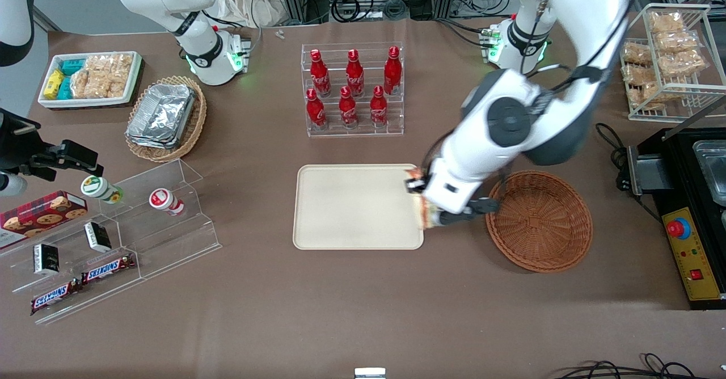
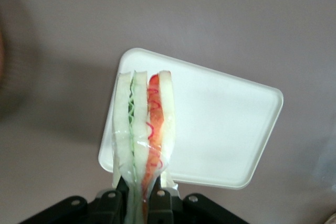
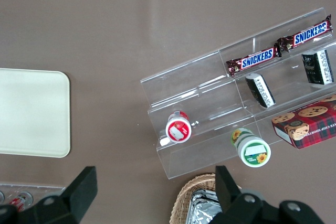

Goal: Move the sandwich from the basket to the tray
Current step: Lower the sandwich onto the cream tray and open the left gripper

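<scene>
My left gripper (image 1: 424, 200) is shut on the sandwich (image 2: 143, 129), a clear-wrapped wedge with pale bread and red, white and green layers. It holds it in the air above the edge of the cream tray (image 1: 351, 209) that faces the basket. In the front view only a bit of the sandwich (image 1: 422, 215) shows under the hand. The tray (image 2: 220, 124) lies under the sandwich and has nothing on it. The reddish-brown wicker basket (image 1: 540, 219) stands beside the tray, toward the working arm's end, with nothing in it.
A clear rack of red bottles (image 1: 353, 89) stands farther from the front camera than the tray. A tan basket of foil containers (image 1: 164, 118), a white snack bin (image 1: 91, 78) and a clear display stand (image 1: 130, 237) lie toward the parked arm's end. A black appliance (image 1: 689, 209) sits beside the basket.
</scene>
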`<state>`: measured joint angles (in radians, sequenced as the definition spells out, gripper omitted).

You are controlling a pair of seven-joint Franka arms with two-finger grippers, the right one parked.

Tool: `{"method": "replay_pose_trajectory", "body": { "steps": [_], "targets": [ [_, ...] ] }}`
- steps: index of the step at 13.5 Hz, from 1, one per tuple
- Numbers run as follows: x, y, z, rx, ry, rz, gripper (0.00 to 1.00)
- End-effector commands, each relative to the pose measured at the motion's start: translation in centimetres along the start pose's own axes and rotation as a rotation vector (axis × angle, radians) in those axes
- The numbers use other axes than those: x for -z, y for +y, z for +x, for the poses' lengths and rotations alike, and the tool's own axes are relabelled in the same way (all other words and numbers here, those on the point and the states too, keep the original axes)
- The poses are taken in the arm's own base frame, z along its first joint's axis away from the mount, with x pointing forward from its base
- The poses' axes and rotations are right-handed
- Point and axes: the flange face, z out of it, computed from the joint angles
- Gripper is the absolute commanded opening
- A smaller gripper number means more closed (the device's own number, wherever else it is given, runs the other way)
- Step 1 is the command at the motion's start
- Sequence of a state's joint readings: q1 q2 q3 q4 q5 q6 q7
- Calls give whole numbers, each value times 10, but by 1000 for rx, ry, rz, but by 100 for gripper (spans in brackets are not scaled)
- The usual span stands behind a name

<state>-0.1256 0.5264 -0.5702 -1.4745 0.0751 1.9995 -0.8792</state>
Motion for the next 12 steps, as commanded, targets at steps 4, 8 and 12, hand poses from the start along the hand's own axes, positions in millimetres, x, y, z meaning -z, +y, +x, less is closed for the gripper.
{"method": "replay_pose_trajectory", "body": {
  "steps": [4, 8, 12],
  "targets": [
    [-126, 20, 7, -235, 13, -1, 0],
    [-147, 13, 12, -295, -9, 12, 0],
    [-158, 1, 19, -267, -11, 38, 0]
  ]
}}
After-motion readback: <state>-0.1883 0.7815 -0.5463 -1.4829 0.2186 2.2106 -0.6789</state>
